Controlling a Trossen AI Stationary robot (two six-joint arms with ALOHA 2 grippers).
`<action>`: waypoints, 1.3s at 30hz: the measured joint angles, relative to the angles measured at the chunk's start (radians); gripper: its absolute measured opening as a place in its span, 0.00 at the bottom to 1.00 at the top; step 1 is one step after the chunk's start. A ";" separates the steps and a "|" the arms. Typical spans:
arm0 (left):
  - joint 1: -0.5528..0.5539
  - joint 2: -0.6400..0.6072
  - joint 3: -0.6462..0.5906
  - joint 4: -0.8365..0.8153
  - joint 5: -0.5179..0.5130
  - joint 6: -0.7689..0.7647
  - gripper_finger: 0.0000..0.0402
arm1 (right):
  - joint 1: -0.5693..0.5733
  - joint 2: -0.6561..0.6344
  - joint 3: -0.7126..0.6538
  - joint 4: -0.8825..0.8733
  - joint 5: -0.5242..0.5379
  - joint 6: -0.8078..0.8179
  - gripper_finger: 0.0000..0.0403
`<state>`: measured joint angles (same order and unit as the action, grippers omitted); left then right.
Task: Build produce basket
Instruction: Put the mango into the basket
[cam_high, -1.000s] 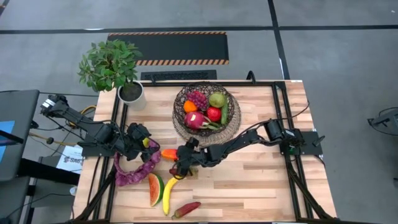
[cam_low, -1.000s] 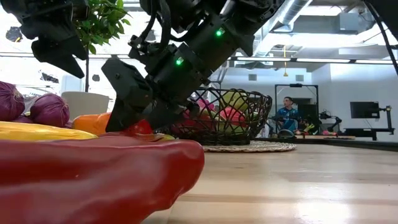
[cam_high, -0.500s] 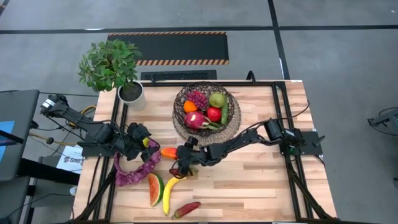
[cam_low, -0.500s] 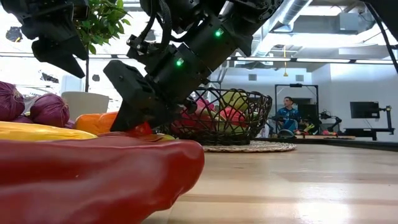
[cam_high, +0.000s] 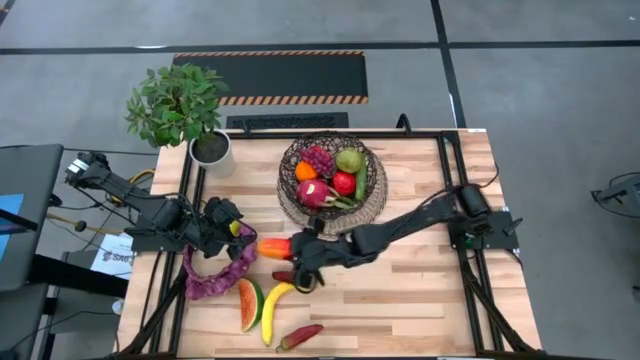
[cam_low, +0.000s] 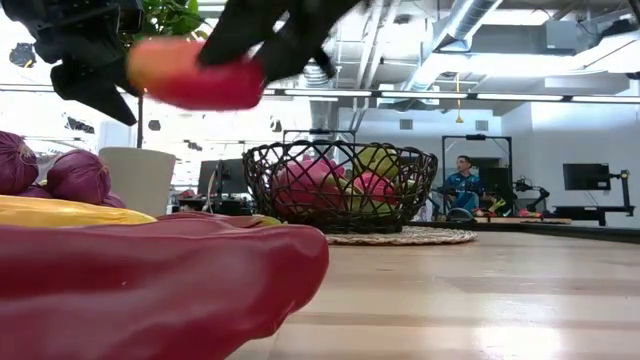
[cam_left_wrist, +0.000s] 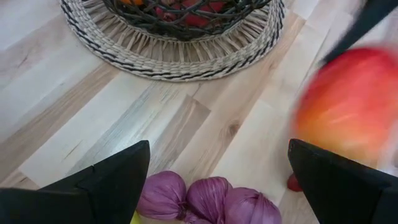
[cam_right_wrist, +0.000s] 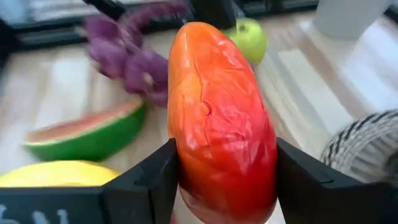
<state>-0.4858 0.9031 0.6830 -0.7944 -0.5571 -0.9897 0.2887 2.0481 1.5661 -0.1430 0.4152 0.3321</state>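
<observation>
My right gripper (cam_high: 297, 252) is shut on an orange-and-red pepper (cam_high: 270, 247), held in the air near the table's middle. The mesh basket (cam_high: 288, 165) sits on its wicker mat at the far middle, with grapes, an orange, a dragon fruit and other produce inside. My left gripper (cam_high: 232, 222) hovers open at the left, above the purple string (cam_high: 214, 272), with a green apple (cam_right_wrist: 249, 38) close by it. A watermelon slice (cam_high: 249, 303), a banana (cam_high: 273, 308) and a dark red pepper (cam_high: 299, 336) lie near the front edge. My right gripper pinches the pepper's red end (cam_right_wrist: 224, 186) between its two fingers (cam_right_wrist: 144, 186). The fingers come from the table's right, slanting down. The pepper is lifted clear of the table, and its orange end (cam_low: 150, 62) sticks out past the fingertips toward the left.
A potted plant (cam_high: 180, 105) in a white pot (cam_high: 212, 150) stands at the far left corner. A small red piece (cam_high: 283, 277) lies on the wood just below the lifted pepper. Bare wood spreads over the table's right half. A person sits far off in the room (cam_low: 462, 180).
My right gripper, which was low on the table at the pepper's red end, has taken hold and risen. The pepper has come up with it, clear of the table, to above the basket's rim as the low view shows it.
</observation>
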 joint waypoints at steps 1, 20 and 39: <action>0.000 0.000 0.000 0.000 -0.002 0.000 0.92 | 0.009 -0.029 0.000 -0.030 0.000 0.002 0.56; 0.000 0.000 0.000 0.006 -0.091 0.000 0.92 | 0.223 -0.248 0.000 0.301 -0.075 -0.246 0.57; 0.000 -0.001 0.000 0.008 -0.110 0.004 0.92 | 0.295 -0.246 0.000 0.741 -0.426 -0.405 0.58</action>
<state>-0.4862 0.9026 0.6830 -0.7864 -0.6670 -0.9862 0.5840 1.8019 1.5661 0.5979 -0.0103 -0.0728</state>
